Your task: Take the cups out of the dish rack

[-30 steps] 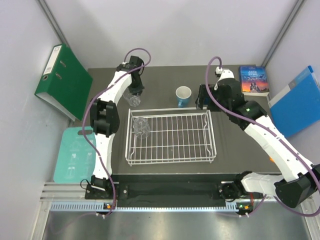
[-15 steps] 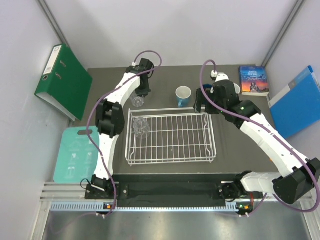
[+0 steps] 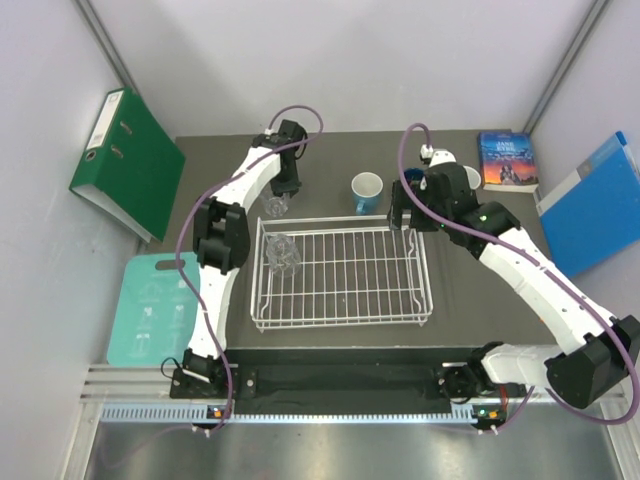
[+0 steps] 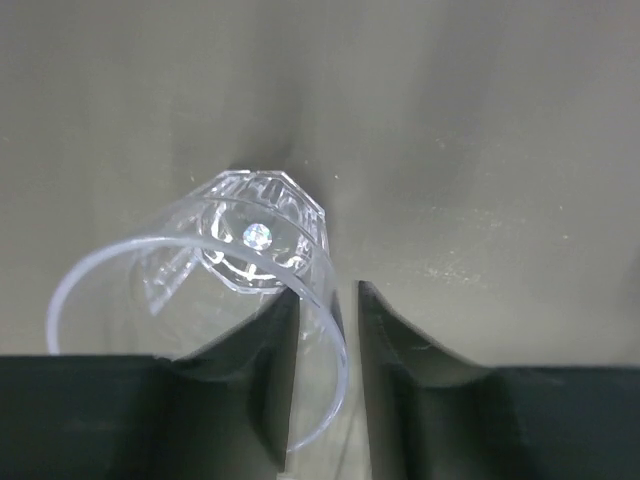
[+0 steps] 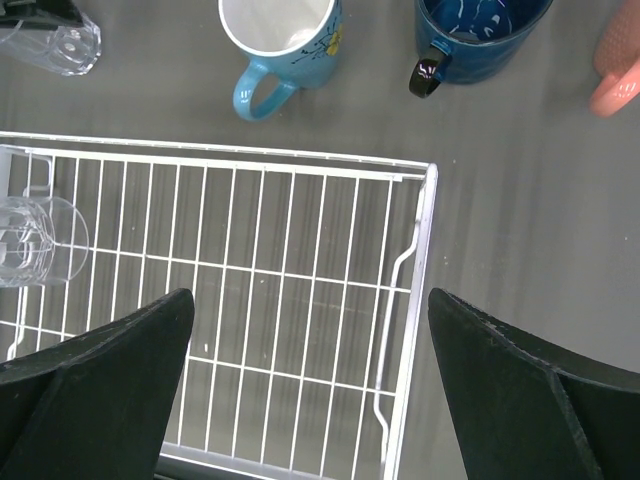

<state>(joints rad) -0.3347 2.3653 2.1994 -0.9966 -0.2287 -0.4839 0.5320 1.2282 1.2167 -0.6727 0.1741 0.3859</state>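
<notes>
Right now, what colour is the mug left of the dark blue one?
Light blue mug; right wrist view shows best.

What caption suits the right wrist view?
Open right gripper over the dish rack: two clear tumblers inside; light blue mug, dark blue mug, pink mug beyond.

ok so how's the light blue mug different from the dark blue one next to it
The light blue mug is white inside; the dark blue mug is blue inside too. The light blue mug's handle matches its body, while the dark blue mug's handle looks black. Both stand upright on the table, outside the dish rack.
</notes>
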